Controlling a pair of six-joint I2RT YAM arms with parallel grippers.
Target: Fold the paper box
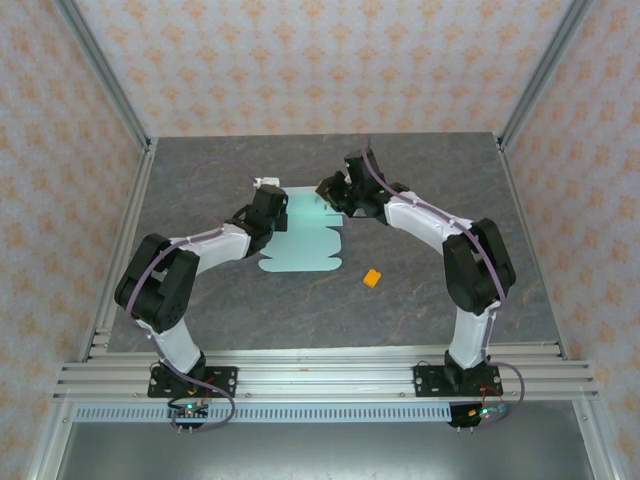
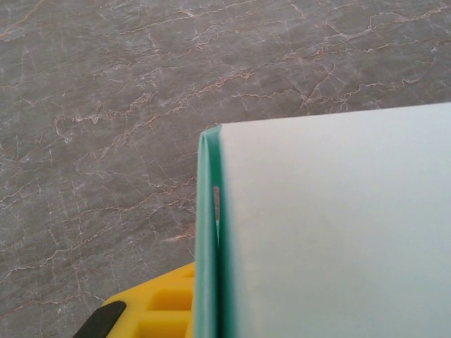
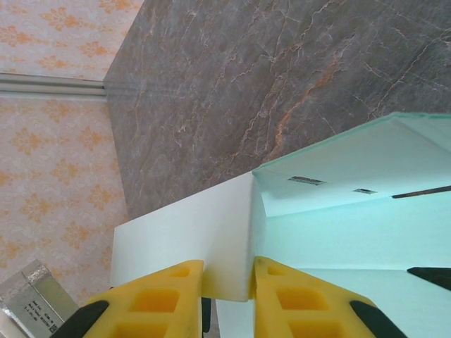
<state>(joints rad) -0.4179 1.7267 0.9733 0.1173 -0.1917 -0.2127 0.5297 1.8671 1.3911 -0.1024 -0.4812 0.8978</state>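
Observation:
The paper box [image 1: 300, 248] is a pale mint-green card sheet, lying partly flat mid-table with scalloped tabs toward the front. My left gripper [image 1: 270, 208] is at its far left edge. In the left wrist view a doubled-over card panel [image 2: 331, 225] stands on edge against one yellow finger [image 2: 151, 310]; the other finger is hidden behind the card. My right gripper [image 1: 337, 195] is at the sheet's far right corner. In the right wrist view both of its yellow fingers [image 3: 303, 303] straddle a raised, folded flap [image 3: 190, 239] of the box [image 3: 345, 225].
A tiny orange block [image 1: 371, 278] lies on the grey marble table [image 1: 450, 170], to the right of the sheet's front edge. Aluminium frame posts and patterned walls enclose the table on three sides.

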